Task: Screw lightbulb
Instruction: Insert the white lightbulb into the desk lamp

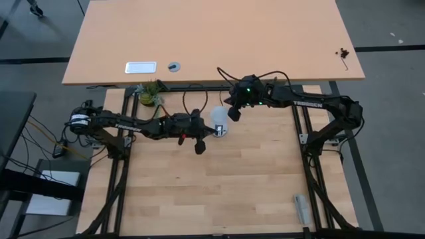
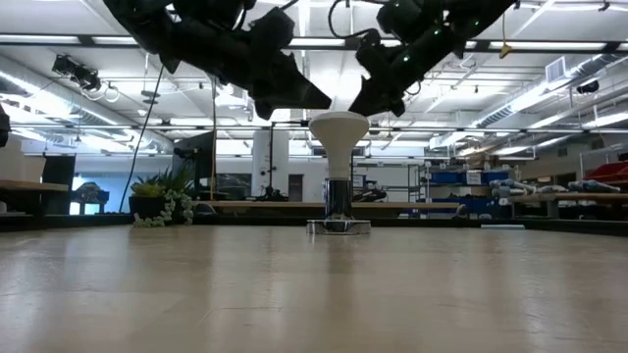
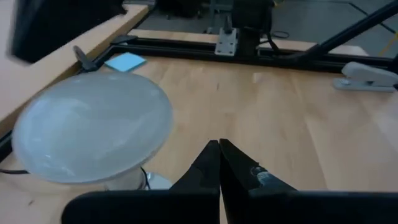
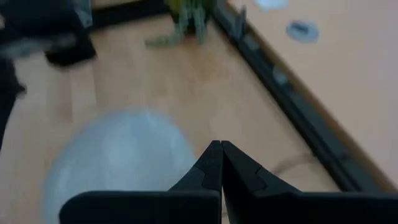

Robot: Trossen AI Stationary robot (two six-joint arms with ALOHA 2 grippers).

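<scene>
Bulb (image 2: 339, 130) upright on surface (image 1: 232, 186), left tool (image 1: 199, 147) at its 8 o'clock, right tool (image 1: 234, 113) at its 1 o'clock, both pinched closed, empty

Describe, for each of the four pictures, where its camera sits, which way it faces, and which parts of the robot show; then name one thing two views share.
High view: above the table, looking straight down; both arms, the left gripper and right gripper flank the lightbulb.
Low view: at table-top height, looking level into the room; both arms hang above the upright bulb.
Left wrist view: on the left arm, past its shut fingers; bulb beside them.
Right wrist view: on the right arm, past its shut fingers.
Shared: every view shows the bulb.
</scene>
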